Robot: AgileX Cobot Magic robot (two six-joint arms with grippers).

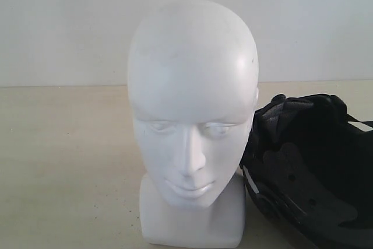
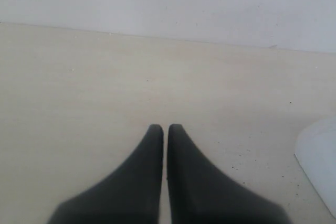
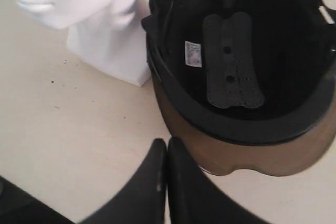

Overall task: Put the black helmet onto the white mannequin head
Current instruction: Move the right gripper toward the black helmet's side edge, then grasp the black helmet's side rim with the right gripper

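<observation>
White mannequin head (image 1: 192, 103) upright on table (image 1: 64, 161); black helmet (image 1: 309, 167) beside it, padded inside showing. Left end effector (image 2: 165, 128) and right end effector (image 3: 167, 142) both closed, gripping nothing.

The place reads as a robot lab bench. A smooth matte white mannequin head (image 1: 192, 115) stands on a pale cream, lightly speckled tabletop (image 1: 64, 161), with a plain white wall (image 1: 70, 21) behind the head. Just beside the head lies a rounded black padded helmet (image 1: 309, 167), opening upward. The black wedge-fingered right gripper (image 3: 167, 148) hangs over the tabletop near the head.
</observation>
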